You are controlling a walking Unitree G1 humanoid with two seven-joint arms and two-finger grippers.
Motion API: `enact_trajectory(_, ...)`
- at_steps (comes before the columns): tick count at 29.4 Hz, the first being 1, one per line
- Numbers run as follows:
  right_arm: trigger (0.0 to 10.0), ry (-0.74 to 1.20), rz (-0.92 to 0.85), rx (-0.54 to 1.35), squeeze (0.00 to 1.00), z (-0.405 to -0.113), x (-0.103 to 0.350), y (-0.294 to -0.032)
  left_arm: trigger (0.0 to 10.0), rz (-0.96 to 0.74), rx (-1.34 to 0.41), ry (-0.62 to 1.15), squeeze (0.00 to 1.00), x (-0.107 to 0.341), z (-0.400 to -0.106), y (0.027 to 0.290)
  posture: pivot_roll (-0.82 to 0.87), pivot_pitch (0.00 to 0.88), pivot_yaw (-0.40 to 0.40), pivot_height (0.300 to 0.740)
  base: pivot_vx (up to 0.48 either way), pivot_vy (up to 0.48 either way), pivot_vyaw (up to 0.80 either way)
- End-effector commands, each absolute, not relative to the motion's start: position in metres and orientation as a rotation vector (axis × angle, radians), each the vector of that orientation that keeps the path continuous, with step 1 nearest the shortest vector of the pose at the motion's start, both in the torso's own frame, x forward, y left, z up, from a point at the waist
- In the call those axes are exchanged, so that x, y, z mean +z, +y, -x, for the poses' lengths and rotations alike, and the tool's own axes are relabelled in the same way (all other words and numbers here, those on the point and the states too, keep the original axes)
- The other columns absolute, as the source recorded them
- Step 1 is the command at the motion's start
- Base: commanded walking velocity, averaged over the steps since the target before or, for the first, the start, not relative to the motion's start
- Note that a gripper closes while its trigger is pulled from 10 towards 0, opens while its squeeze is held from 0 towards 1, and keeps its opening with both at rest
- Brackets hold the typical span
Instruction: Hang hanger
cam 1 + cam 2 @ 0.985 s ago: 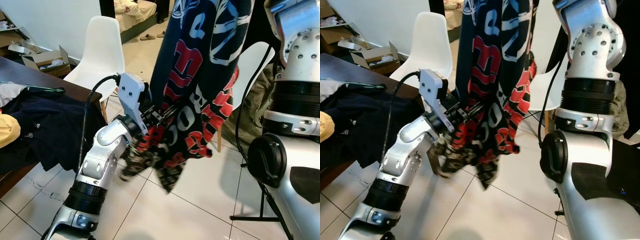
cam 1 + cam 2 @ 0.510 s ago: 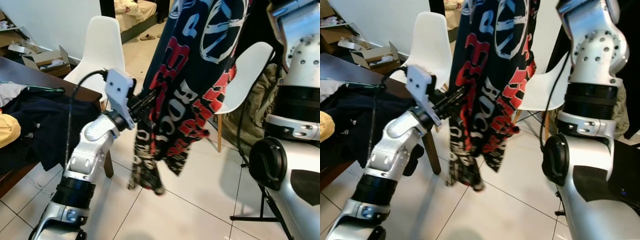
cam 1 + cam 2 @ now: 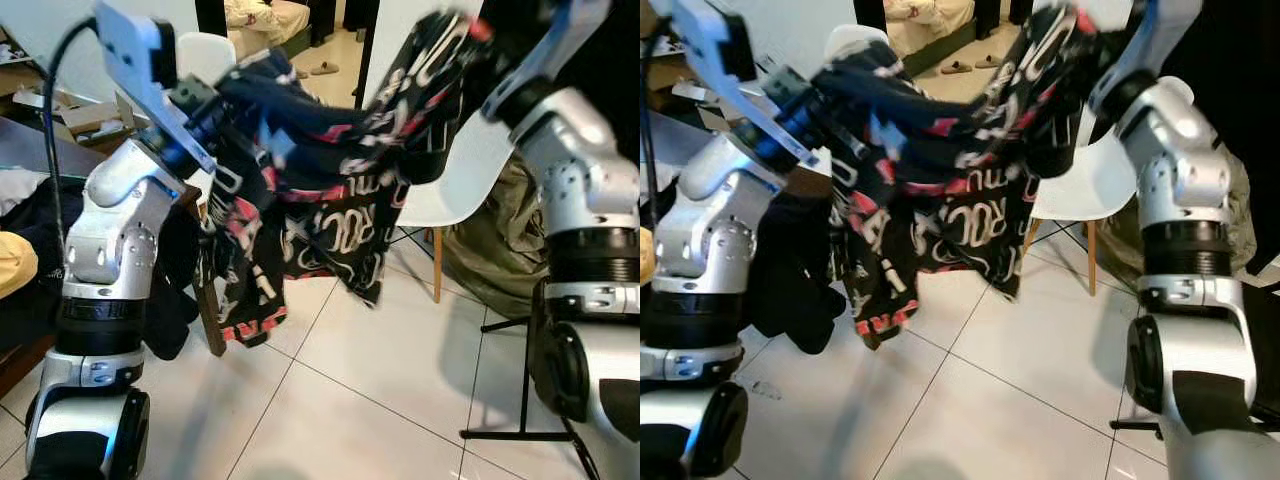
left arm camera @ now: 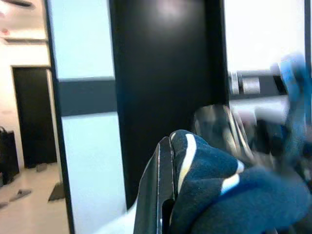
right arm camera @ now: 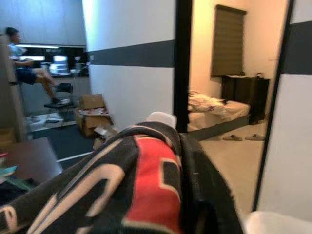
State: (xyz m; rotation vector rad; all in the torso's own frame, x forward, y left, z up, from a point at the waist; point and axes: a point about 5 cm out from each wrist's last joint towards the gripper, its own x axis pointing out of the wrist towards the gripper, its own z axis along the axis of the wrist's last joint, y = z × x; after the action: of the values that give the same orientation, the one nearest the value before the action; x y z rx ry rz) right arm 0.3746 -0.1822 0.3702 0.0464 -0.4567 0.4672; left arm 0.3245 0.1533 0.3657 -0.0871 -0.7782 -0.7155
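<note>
— Left gripper (image 3: pixel 215 95) status?
— Raised high, pinching the black-red printed garment (image 3: pixel 320 200). I see the cloth stretched across to my right gripper (image 3: pixel 470 40); its fingers, can't tell.
— Hanger?
— Can't make it out.

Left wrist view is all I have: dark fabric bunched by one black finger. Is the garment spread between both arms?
Observer: Yes. The black, red and white printed garment is stretched between the raised left gripper and the right arm.
Operator: What's under it?
Observer: Pale floor tiles; its lower edge hangs clear of them.
Operator: Anything behind it?
Observer: A white plastic chair stands behind the garment, by the right arm.
</note>
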Motion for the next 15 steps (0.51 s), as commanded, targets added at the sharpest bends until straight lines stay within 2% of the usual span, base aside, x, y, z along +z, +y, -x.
enact_trajectory(1,10.0,-0.41,-0.044,0.477,1.0,-0.377,0.359,-0.179,0.0,0.101,-0.721,-0.866,0.0,0.386,-0.315,0.16,-0.01,0.048,-0.035,0.74,0.0,0.0,0.0)
enact_trajectory(2,10.0,-0.355,-0.058,0.465,1.0,-0.38,0.341,-0.178,0.0,0.172,-0.734,-0.916,0.0,0.401,-0.312,0.166,-0.01,0.051,-0.032,0.74,0.0,0.0,0.0)
enact_trajectory(7,10.0,-0.291,-0.053,0.407,1.0,-0.385,0.321,-0.179,0.0,0.287,-0.754,-0.96,0.0,0.415,-0.309,0.174,-0.01,0.053,-0.03,0.74,0.0,0.0,0.0)
enact_trajectory(9,10.0,-0.248,0.003,0.367,1.0,-0.388,0.311,-0.181,0.0,0.335,-0.76,-0.967,0.0,0.418,-0.308,0.177,-0.01,0.053,-0.03,0.74,0.0,0.0,0.0)
enact_trajectory(12,10.0,-0.042,0.143,0.342,1.0,-0.393,0.272,-0.185,0.0,0.545,-0.777,-0.982,0.0,0.423,-0.308,0.187,-0.02,0.055,-0.031,0.74,0.0,0.0,0.0)
enact_trajectory(15,10.0,-0.004,0.142,0.352,1.0,-0.393,0.264,-0.186,0.0,0.622,-0.776,-0.981,0.0,0.424,-0.309,0.19,-0.02,0.057,-0.031,0.74,0.0,0.0,0.0)
